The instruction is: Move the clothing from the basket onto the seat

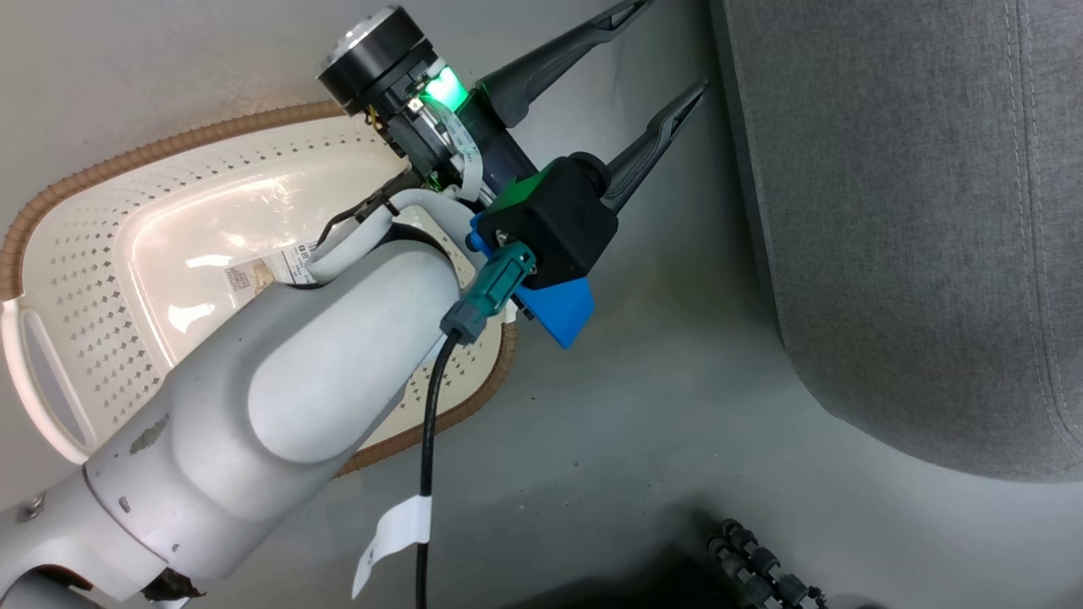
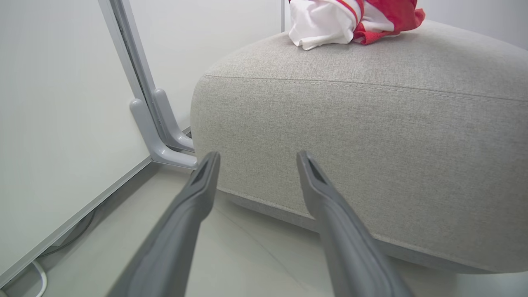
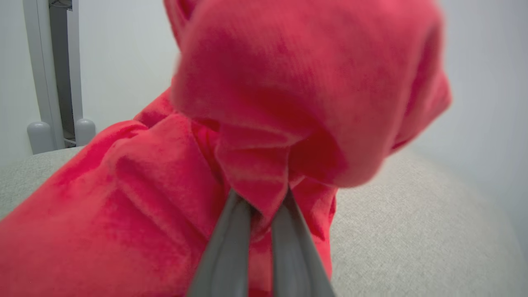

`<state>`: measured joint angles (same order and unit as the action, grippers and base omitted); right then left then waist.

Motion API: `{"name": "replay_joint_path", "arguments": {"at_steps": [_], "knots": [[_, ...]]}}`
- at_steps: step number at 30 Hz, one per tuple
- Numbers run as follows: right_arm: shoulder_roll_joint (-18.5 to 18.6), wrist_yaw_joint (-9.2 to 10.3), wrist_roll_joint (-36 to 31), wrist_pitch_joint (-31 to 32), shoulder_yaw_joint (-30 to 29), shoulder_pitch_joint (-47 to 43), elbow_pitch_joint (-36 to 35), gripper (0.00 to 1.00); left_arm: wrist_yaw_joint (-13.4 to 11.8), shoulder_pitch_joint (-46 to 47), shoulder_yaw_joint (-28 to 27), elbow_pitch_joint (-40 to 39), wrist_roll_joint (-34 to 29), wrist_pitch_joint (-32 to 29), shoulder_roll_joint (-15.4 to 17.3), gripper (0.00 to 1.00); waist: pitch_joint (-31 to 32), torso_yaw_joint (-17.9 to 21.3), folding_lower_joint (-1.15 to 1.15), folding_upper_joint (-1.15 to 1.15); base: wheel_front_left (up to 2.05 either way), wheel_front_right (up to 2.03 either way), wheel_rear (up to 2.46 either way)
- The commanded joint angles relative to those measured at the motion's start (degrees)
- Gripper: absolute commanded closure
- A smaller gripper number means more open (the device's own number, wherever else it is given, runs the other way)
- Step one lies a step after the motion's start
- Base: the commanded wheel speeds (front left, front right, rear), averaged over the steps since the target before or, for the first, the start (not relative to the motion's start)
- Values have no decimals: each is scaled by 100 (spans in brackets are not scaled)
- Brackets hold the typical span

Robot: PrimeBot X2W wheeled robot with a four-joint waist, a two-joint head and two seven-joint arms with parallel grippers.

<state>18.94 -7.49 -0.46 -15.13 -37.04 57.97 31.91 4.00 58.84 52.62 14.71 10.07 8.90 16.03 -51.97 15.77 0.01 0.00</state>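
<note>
Head view: left pincer (image 1: 673, 44) spread wide, holding nothing, above the floor between basket (image 1: 127, 161) and seat (image 1: 914, 211).
Left wrist view: red-and-white garment (image 2: 350, 20) lies on the seat top.
Right wrist view: right pincer (image 3: 264, 206) pressed together, pinching a fold of red garment (image 3: 288, 82) over the seat.

floor (image 1: 677, 406): pale grey, smooth, a few dark specks | wall panels (image 2: 62, 103): white, meeting at a corner | frame post (image 2: 145, 128): grey, upright in that corner, two rounded feet on the floor | cable (image 2: 39, 280): white, at the floor's edge under a panel | ribbed hoses (image 1: 761, 562): black, on the floor
</note>
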Motion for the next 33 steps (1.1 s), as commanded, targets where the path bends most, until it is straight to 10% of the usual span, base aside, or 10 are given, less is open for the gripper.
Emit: {"name": "replay_joint_path", "arguments": {"at_steps": [1, 2, 4, 5, 33], "knots": [[37, -1, 0, -1, 28, -19, 57, 100, -20, 62, 3, -10, 38, -10, 32, 0, 12, 4, -1, 0, 0, 0, 0], [55, -1, 19, -1, 46, -16, 102, 100, -30, 55, 7, -2, 42, -8, 37, 0, 28, 9, -1, 0, 0, 0, 0], [127, 0, 44, -1, 97, -31, 87, 15, -35, 45, 20, 17, 53, 8, 23, 0, 71, 9, -1, 0, 0, 0, 0], [137, 0, 46, -1, 118, -77, 66, 0, -49, 33, 27, 29, 53, 32, 14, 0, 106, 11, -1, 0, 0, 0, 0], [-697, -1, 200, -1, 2047, -2759, -1833, 0, -656, -1902, -1226, 252, 674, 634, -294, 0, 3024, -572, -1, 0, 0, 0, 0]]}}
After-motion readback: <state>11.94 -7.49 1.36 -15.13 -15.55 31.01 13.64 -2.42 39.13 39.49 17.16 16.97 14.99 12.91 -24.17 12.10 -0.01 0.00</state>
